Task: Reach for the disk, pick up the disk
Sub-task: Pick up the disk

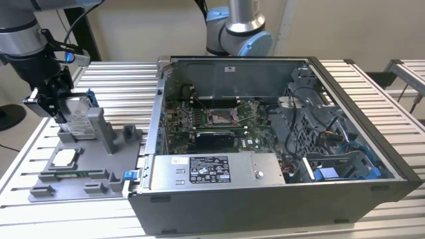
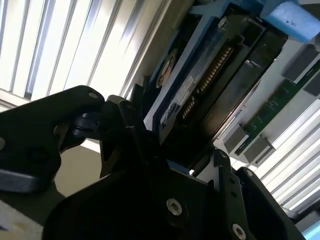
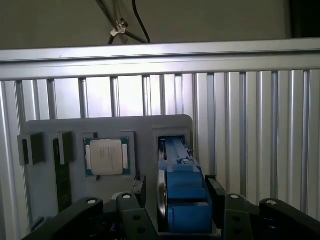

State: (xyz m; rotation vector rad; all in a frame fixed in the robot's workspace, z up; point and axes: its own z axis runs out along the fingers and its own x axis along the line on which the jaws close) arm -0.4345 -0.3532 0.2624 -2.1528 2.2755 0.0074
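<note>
Straddling the disk (image 3: 184, 210), which stands on edge in the slot of the grey holder (image 3: 145, 125), the gripper (image 3: 175, 182) has its jaws on either side of the blue bracket, and we cannot tell whether they press it or leave a sliver of gap. We judge the risk to be a loose or off-centre hold on the plastic alone: the disk could tilt, bind in the slot and drag the holder. Farther off, the square chip (image 3: 106, 156) in its pocket could then be jolted onto the slatted surface (image 3: 250, 125).
</note>
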